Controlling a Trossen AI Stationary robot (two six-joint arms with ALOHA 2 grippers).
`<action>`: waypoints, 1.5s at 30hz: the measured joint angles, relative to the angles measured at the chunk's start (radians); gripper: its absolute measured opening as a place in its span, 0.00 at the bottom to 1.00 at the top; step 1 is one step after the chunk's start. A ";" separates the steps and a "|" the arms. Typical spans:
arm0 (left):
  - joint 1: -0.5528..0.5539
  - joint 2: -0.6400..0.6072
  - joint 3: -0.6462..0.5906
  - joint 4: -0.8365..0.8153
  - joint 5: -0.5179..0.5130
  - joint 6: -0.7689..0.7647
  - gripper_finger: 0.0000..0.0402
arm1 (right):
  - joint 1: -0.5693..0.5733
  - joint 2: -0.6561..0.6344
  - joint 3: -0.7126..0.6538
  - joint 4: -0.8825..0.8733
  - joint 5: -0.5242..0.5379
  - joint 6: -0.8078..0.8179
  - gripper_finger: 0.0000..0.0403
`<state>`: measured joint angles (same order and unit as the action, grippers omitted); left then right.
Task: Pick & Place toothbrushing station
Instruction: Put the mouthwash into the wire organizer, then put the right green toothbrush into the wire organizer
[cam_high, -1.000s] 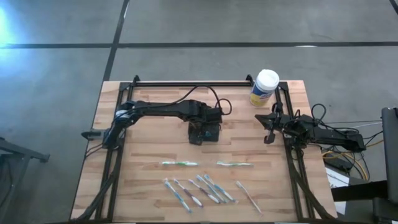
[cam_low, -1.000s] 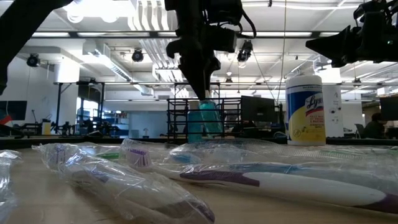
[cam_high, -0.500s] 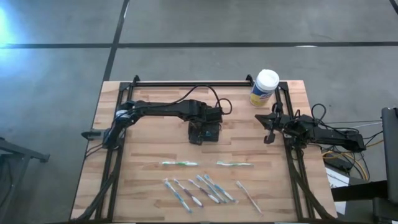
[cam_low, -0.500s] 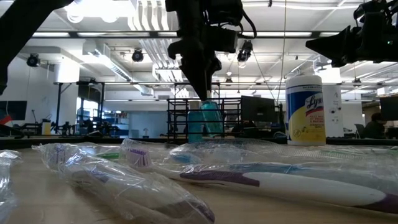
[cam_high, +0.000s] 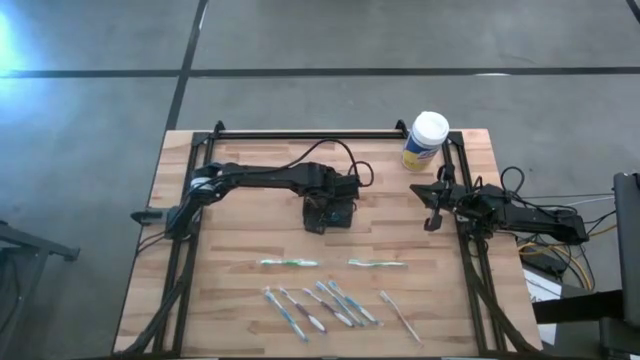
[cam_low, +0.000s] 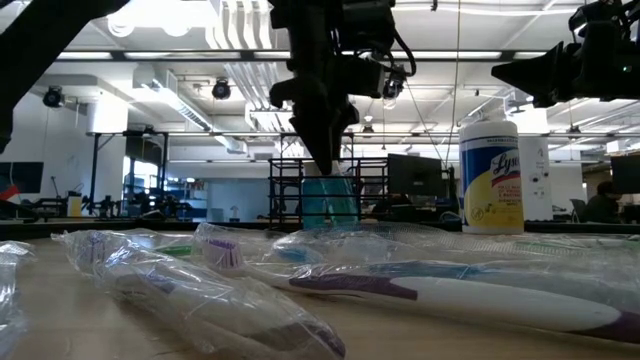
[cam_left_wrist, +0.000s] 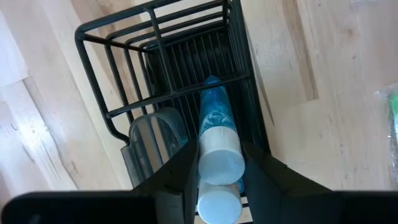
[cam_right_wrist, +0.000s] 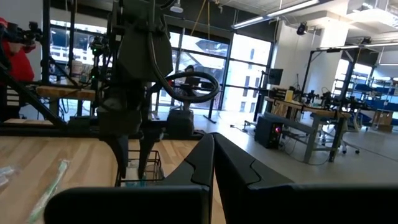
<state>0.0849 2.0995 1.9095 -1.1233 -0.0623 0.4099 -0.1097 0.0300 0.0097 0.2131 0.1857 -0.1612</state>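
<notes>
Step in hand: seating a tube in the basket.

- The basket (cam_high: 329, 213) stands upright mid-bench, nearer the far edge than the near one. The left gripper (cam_left_wrist: 219, 163) hangs directly over it, jaws clamped on the white cap of a blue tube (cam_left_wrist: 215, 118) whose other end points down inside the basket wall. A second white cap (cam_left_wrist: 217, 205) shows just beside the first; whether it is also gripped cannot be told.
- Judgement: lower straight down until the tube's bottom end bears on the basket floor, then open. Releasing high risks the tube tipping against the wire and toppling out, or catching a bar.
- Keep the wrist vertical; any sideways drift would likely drag the light basket across the bench.
- Withdraw straight up, clear of the rim, before traversing.

Remaining stock: two toothbrushes (cam_high: 290, 263) lie in a row between the basket and the near edge; the other toothbrushes (cam_high: 335, 303) lie in a group along the near edge.

The right gripper (cam_high: 431, 213) waits by the right edge, jaws closed and empty, near the canister (cam_high: 425, 141) at the far right corner.
</notes>
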 joint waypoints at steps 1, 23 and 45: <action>0.000 0.000 0.000 0.000 -0.001 0.000 0.26 | 0.000 0.000 0.000 0.000 0.000 0.000 0.02; -0.001 0.002 0.001 0.000 -0.003 0.019 0.31 | 0.000 0.000 0.000 -0.015 0.000 0.000 0.02; -0.001 -0.002 0.026 0.010 -0.019 0.026 0.48 | 0.000 0.000 0.000 -0.023 0.000 -0.004 0.02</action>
<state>0.0837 2.0975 1.9358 -1.1136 -0.0813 0.4355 -0.1099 0.0299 0.0097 0.1905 0.1856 -0.1650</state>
